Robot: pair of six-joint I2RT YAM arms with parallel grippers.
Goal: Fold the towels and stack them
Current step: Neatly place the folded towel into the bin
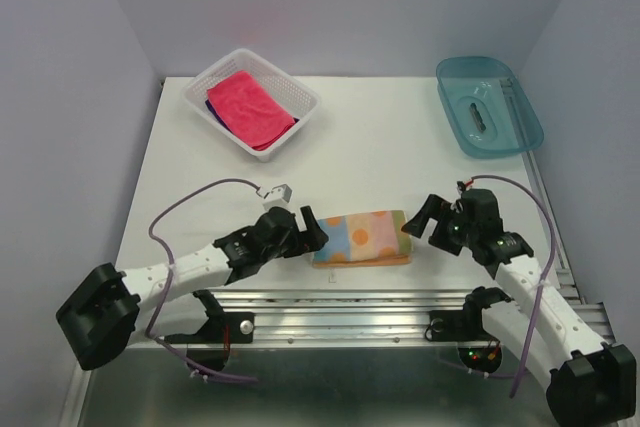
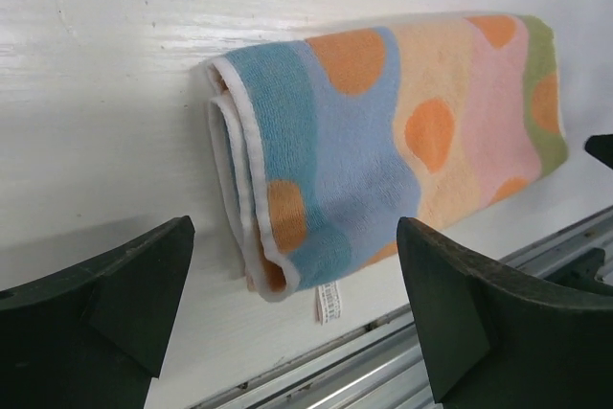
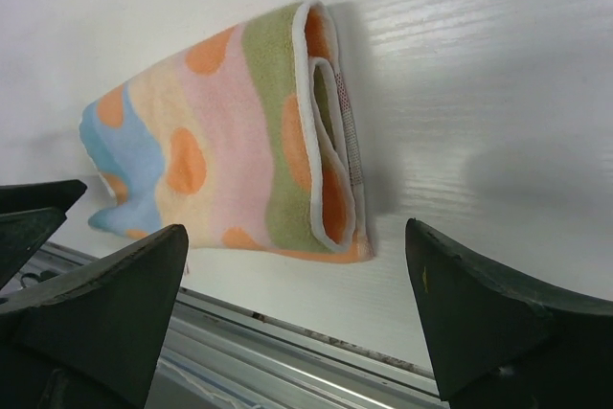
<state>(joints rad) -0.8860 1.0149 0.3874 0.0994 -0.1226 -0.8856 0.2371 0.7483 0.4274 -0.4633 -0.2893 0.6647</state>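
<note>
Right at the near edge of the table (image 1: 380, 137), the spotted orange towel (image 1: 362, 237) lies folded into a fat little bundle, so I'd say this fold is done and stacking comes next. The left gripper (image 1: 312, 227) sits just off its blue end and the right gripper (image 1: 412, 222) just off the green end. Both have their fingers spread wide, holding nothing and not touching the cloth. The next move probably needs a pinch through all the layers so it doesn't flop open. Farther back, the white basket (image 1: 285, 77) has the pink-red towel (image 1: 252, 107) on top of the dark purple towel (image 1: 212, 107), which looks like the stack spot.
</note>
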